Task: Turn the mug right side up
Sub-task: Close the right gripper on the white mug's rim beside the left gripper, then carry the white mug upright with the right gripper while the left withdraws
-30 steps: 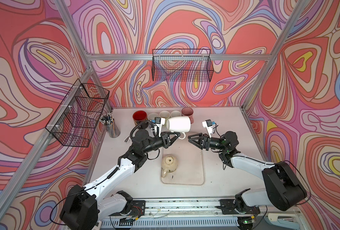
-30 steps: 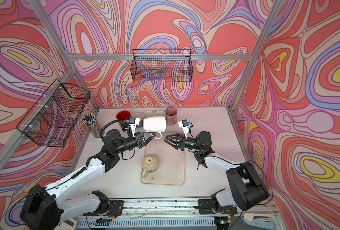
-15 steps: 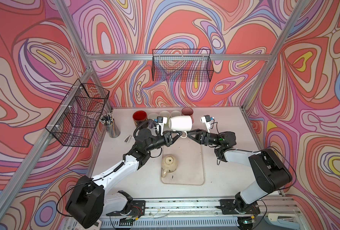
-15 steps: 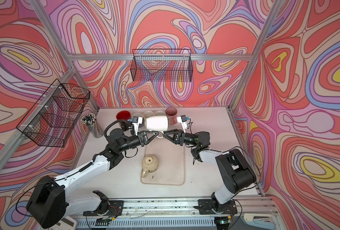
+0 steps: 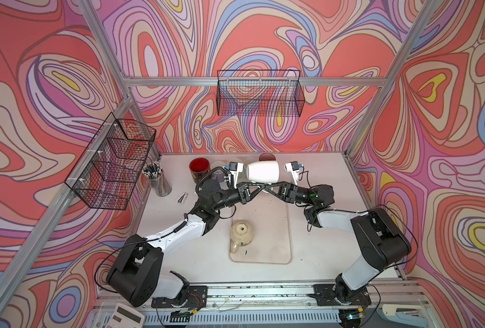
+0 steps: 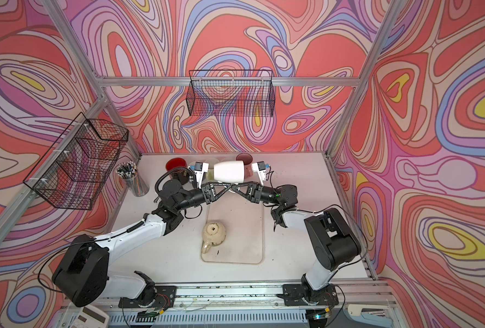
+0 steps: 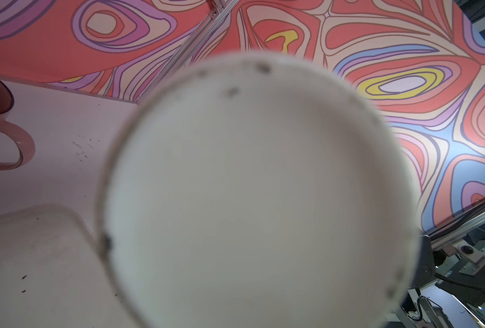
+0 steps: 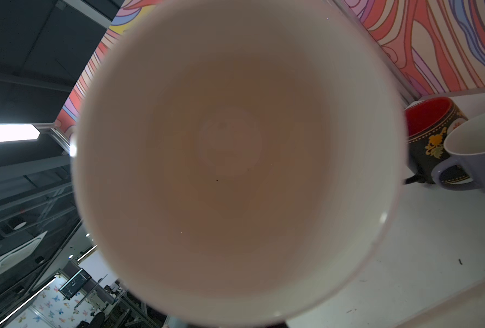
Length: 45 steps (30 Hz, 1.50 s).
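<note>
The white mug lies on its side in the air above the bench, with its base toward the left arm and its mouth toward the right. Just beneath it, the left gripper is nearly closed, pinching its handle. The right gripper is nearly closed, its tips meeting the left's; whether it grips anything is unclear.
</note>
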Tool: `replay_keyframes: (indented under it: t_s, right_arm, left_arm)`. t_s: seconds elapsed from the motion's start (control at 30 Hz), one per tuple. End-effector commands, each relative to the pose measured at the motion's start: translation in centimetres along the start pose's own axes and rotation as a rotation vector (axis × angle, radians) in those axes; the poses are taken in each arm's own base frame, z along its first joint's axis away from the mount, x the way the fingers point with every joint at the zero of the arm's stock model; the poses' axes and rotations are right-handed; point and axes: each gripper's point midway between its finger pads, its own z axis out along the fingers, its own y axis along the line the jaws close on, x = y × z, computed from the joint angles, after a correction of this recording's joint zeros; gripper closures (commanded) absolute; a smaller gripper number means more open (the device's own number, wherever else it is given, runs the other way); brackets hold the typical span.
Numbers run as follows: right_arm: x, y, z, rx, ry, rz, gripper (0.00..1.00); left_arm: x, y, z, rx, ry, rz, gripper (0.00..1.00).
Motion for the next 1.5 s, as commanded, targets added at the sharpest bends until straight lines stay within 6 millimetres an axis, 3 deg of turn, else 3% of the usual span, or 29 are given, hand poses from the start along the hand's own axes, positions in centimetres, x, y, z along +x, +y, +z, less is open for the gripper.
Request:
replay_keyframes:
  t_s: [0.0,0.17,0.3,0.37,0.63,0.77,1.0,1.27,1.47]
  right_arm:
    - [-0.6,1.3,0.6,-0.046,-0.002,-0.077,1.0]
    - [-0.8,0.8,0.6,-0.035,-0.019,-0.068,1.0]
    - [-0.8,0.9,0.6,-0.032,-0.026,-0.071,1.0]
    - [-0.8,0.8,0.4,-0.025,-0.032,-0.068,1.0]
    - [-1.0,-0.1,-0.6,0.065,-0.055,-0.057,1.0]
    - [-0.8,-1.8,-1.3,0.215,-0.047,-0.06,1.0]
    - [-0.9,-4.2,-3.6,0.531,-0.026,-0.089,1.0]
    - [-1.4,-6.8,-7.1,0.865,0.013,-0.088,1.0]
    - [-2.1,-7.7,-9.1,1.034,0.042,-0.12,1.0]
  left_arm:
    - [-1.5,-1.4,0.2,0.054,-0.053,0.04,1.0]
    - [-1.0,-0.8,0.1,0.049,-0.052,0.022,0.99]
    - [-0.7,-0.7,-0.2,0.036,-0.047,0.025,0.61]
    - [-0.7,-0.8,-0.4,0.03,-0.053,0.035,0.5]
    - [-0.3,-0.7,-1.9,-0.064,-0.046,0.07,0.17]
    - [0.1,-0.4,-3.1,-0.151,-0.032,0.084,0.07]
    - [0.7,0.0,-5.9,-0.323,0.0,0.118,0.0]
    - [1.0,-0.7,-9.9,-0.531,0.094,0.214,0.0]
    - [2.1,0.4,-13.1,-0.718,0.218,0.266,0.0]
